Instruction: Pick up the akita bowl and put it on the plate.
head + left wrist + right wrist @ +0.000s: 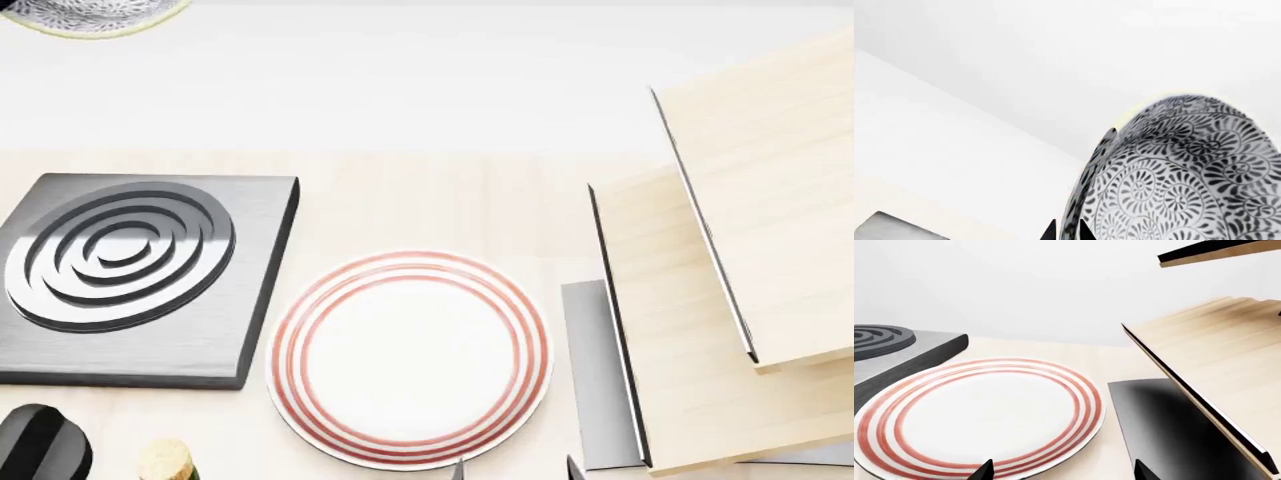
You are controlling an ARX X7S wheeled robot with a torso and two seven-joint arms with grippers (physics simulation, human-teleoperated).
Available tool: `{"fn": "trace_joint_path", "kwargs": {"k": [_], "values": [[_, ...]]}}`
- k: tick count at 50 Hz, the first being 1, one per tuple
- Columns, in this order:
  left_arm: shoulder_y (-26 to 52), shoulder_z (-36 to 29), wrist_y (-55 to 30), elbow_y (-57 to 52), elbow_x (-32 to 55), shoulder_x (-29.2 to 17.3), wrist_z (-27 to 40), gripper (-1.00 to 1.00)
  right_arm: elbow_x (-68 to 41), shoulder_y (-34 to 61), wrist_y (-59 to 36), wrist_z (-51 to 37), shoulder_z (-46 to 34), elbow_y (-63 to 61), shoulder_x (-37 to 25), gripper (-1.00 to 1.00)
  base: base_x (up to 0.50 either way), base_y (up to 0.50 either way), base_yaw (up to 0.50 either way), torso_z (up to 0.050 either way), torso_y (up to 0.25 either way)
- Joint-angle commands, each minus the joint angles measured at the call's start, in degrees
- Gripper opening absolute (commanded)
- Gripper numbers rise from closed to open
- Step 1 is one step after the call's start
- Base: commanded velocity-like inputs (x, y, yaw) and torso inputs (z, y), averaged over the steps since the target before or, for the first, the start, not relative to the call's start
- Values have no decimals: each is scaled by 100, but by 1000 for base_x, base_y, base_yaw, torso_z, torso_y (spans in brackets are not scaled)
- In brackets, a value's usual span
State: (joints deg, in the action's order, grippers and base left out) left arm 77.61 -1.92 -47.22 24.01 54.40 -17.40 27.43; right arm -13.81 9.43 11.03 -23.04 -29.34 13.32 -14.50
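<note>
The left gripper [1067, 231] pinched the akita bowl's [1187, 175] rim, lifted for carrying; the right gripper [1062, 471] hovered wide over the empty plate [408, 358].

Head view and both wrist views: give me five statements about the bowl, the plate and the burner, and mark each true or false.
1. The plate is bare, nothing on it. True.
2. The akita bowl sits on the plate. False: it is up in the left tool, with a fingertip on each side of its wall.
3. The grey burner lies beside the plate. True.
4. The plate's rim rings are blue. False: they are red.
5. The right tool grips the plate. False: its fingertips are spread apart over the plate's near edge, holding nothing.
</note>
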Motion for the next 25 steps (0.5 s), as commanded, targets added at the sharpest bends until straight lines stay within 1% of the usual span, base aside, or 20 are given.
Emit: {"fn": "trace_joint_path", "kwargs": {"k": [1, 4, 8, 9, 18, 24, 25], "values": [[249, 278, -192, 915, 350, 340, 121, -100, -4, 39, 55, 18, -33, 142, 33, 100, 0, 0, 0, 0, 0], [261, 247, -262, 1076, 356, 396, 155, -100, -11, 28, 61, 20, -39, 138, 25, 100, 0, 0, 0, 0, 0], [278, 152, -272, 1238, 320, 429, 11, -100, -10, 45, 83, 25, -51, 203, 45, 100, 0, 0, 0, 0, 3], [332, 145, -408, 1434, 363, 454, 19, -100, -3, 55, 105, 30, -59, 250, 62, 100, 0, 0, 0, 0, 0], [330, -4, -400, 1911, 314, 659, -200, -100, -21, 76, 118, 40, -77, 322, 78, 100, 0, 0, 0, 0, 0], [323, -197, -389, 2146, 200, 773, -361, -100, -44, 92, 151, 53, -81, 399, 93, 100, 0, 0, 0, 0, 0], [320, -306, -420, 2166, 133, 784, -416, -100, -45, 98, 164, 59, -83, 420, 98, 100, 0, 0, 0, 0, 0]]}}
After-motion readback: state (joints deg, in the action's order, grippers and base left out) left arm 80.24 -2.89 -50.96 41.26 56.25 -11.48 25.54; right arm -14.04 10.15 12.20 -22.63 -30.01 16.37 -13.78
